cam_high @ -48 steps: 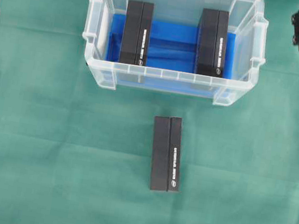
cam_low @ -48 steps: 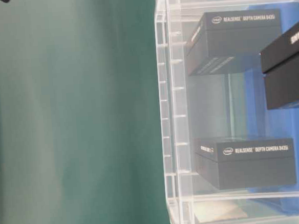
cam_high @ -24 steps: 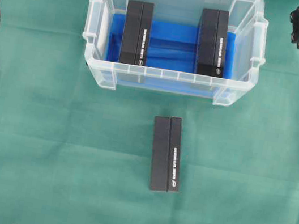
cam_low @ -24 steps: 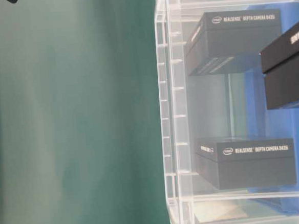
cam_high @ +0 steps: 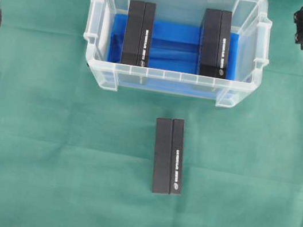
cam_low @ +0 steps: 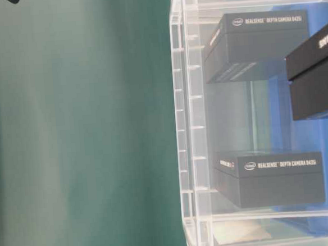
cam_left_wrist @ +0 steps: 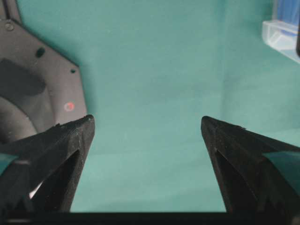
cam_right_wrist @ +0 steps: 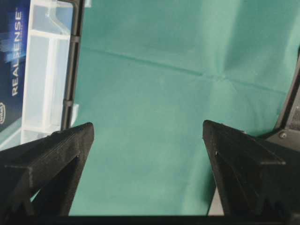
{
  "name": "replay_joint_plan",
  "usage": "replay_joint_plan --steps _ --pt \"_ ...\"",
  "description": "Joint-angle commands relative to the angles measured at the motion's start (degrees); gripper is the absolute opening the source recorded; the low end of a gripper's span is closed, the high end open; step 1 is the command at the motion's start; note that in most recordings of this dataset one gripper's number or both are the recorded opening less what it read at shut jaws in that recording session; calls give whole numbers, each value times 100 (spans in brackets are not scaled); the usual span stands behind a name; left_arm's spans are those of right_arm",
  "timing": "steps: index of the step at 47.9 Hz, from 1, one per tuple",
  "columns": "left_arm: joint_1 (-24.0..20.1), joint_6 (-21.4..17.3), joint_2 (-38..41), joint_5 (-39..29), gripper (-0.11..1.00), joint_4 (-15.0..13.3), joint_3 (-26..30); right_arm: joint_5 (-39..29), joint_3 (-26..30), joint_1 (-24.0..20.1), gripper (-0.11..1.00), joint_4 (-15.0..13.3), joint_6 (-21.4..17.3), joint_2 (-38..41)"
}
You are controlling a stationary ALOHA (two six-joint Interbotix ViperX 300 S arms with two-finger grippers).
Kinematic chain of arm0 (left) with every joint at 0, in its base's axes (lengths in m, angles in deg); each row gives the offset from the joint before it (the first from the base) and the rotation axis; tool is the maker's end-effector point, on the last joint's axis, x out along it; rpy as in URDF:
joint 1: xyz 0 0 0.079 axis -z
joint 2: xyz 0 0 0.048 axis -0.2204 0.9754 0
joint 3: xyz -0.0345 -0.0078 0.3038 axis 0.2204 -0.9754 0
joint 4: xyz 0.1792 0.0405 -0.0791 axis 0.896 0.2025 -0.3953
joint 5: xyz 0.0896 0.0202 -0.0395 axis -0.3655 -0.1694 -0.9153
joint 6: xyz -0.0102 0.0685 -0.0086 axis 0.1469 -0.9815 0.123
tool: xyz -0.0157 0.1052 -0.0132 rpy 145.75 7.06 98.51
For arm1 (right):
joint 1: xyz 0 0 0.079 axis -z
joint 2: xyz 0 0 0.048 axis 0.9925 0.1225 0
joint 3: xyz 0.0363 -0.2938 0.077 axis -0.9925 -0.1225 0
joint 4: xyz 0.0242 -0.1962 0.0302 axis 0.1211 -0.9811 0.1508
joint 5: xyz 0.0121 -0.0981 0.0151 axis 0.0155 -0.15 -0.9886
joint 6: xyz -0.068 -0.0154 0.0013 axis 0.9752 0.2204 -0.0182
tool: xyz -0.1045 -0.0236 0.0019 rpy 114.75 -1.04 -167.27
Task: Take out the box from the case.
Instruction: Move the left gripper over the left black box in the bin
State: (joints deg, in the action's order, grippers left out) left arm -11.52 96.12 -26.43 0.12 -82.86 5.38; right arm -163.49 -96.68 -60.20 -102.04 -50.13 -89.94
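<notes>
The case [cam_high: 167,87] and its two RealSense boxes [cam_high: 138,33] sit unchanged; we see both the left gripper [cam_left_wrist: 146,123] and right gripper [cam_right_wrist: 147,127] spread apart, empty, unmoved, well aside of it.

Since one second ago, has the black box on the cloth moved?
No. The black box on the cloth lies at the same spot below the case, still slightly tilted, with the same gap to its front wall.
</notes>
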Motion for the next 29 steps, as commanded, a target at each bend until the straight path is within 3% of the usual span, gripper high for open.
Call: replay_joint_plan --steps 1,10,29 --pt "-9 9 26 123 99 26 149 26 44 0 93 0 9 -26" --pt "-9 -53 352 246 99 18 264 26 44 9 93 0 0 -26" --pt "132 -26 1644 738 99 18 1116 26 53 9 93 -18 -18 -18"
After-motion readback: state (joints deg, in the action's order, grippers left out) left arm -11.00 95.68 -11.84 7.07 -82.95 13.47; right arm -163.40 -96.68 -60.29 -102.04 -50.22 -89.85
